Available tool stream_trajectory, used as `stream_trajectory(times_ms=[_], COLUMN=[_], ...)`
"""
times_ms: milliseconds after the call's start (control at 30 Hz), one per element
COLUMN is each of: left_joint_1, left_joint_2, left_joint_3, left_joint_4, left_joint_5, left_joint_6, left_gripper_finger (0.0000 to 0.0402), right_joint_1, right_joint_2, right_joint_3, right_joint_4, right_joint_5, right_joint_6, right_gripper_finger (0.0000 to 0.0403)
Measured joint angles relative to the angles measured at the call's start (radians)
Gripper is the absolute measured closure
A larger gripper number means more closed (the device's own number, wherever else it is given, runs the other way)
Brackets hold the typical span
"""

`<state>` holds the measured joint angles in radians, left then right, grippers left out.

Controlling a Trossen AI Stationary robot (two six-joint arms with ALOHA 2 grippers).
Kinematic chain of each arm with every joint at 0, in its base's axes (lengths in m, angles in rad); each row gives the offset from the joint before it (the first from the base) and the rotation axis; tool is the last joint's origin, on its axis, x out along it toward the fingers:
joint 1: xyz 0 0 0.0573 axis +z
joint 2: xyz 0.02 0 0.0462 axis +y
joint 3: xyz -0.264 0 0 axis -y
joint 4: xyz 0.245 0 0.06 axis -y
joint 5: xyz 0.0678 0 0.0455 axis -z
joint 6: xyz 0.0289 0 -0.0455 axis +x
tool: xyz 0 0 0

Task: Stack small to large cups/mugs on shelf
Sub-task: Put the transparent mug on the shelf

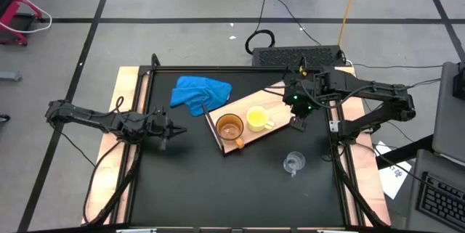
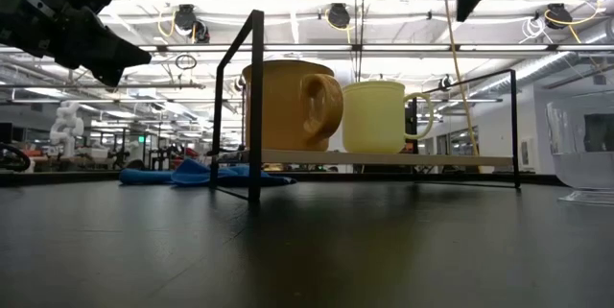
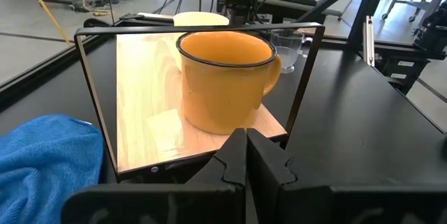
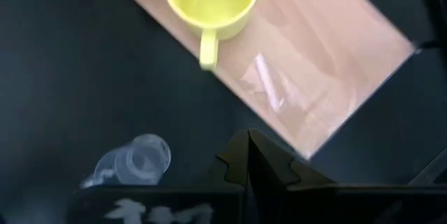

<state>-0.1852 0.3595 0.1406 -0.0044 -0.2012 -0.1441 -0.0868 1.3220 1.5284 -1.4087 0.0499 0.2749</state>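
Orange-brown mug (image 1: 229, 127) and yellow mug (image 1: 256, 119) both upright on the shelf (image 1: 270, 100), side by side, not touching; the shelf lies skewed near the counter's far middle. Clear cup (image 1: 293, 162) is off the shelf, alone on the bare counter (image 1: 218, 189) toward the right edge, apparently upright.

Right end effector (image 1: 299, 123) hangs in the air over the shelf's right end, fingers pressed together, nothing held. Left end effector (image 1: 166, 128) waits near the left edge, fingers likewise closed and empty, facing the orange-brown mug.

Blue cloth (image 1: 200, 92) bunched at the shelf's far-left end.

Judgement: two of three vessels placed; the clear cup remains.

Risks:
- Cup is thin and light; a hard pinch could deform it or pop it free.
- Transparent wall makes the rim hard to locate; a misjudged descent could tip it.
- Yellow mug's handle (image 4: 207, 47) juts toward the open shelf space; a crowded placement could knock it.
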Motion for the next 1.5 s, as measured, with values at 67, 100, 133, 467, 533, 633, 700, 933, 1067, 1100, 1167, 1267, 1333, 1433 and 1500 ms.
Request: stream_trajectory(times_ms=[67,100,133,467,533,633,700,933,1067,1100,1167,1267,1333,1433,1500], left_joint_1=[0.0,0.0,0.0,0.0,0.0,0.0,0.0,0.0,0.0,0.0,0.0,0.0,0.0,0.0,0.0], left_joint_2=[0.0,0.0,0.0,0.0,0.0,0.0,0.0,0.0,0.0,0.0,0.0,0.0,0.0,0.0,0.0], left_joint_3=[0.0,0.0,0.0,0.0,0.0,0.0,0.0,0.0,0.0,0.0,0.0,0.0,0.0,0.0,0.0], left_joint_4=[0.0,0.0,0.0,-0.01,-0.01,-0.007,-0.005,-0.005,-0.005,-0.006,-0.006,-0.007,-0.007,-0.008,-0.008], left_joint_5=[0.0,0.0,0.0,0.001,0.001,0.001,0.001,0.0,0.0,0.0,0.0,0.0,-0.001,-0.001,-0.001], left_joint_6=[-0.001,-0.001,-0.002,0.004,0.006,0.008,0.008,0.016,0.018,0.018,0.018,0.011,0.01,0.01,0.01], left_gripper_finger=[0.0387,0.0387,0.0387,0.0387,0.0387,0.0387,0.0387,0.0387,0.0387,0.0387,0.0387,0.0387,0.0387,0.0387,0.0387], right_joint_1=[0.021,0.033,0.046,0.134,0.148,0.171,0.19,0.255,0.278,0.284,0.291,0.293,0.293,0.292,0.292], right_joint_2=[0.0,0.0,-0.001,-0.14,-0.161,-0.188,-0.208,-0.277,-0.318,-0.333,-0.365,-0.416,-0.455,-0.529,-0.579], right_joint_3=[0.0,-0.002,-0.008,-0.341,-0.405,-0.478,-0.522,-0.645,-0.702,-0.724,-0.765,-0.82,-0.85,-0.903,-0.944], right_joint_4=[-0.034,-0.052,-0.064,0.105,0.139,0.184,0.214,0.371,0.506,0.558,0.655,0.736,0.743,0.782,0.86], right_joint_5=[-0.002,-0.002,-0.002,-0.081,-0.082,-0.081,-0.082,-0.082,-0.081,-0.081,-0.082,-0.081,-0.081,-0.079,-0.079], right_joint_6=[0.015,0.021,0.027,0.152,0.17,0.197,0.213,0.257,0.262,0.259,0.247,0.239,0.23,0.208,0.205], right_gripper_finger=[0.0403,0.0403,0.0403,0.0403,0.0403,0.0403,0.0403,0.0403,0.0403,0.0403,0.0403,0.0403,0.0403,0.0403,0.0403])
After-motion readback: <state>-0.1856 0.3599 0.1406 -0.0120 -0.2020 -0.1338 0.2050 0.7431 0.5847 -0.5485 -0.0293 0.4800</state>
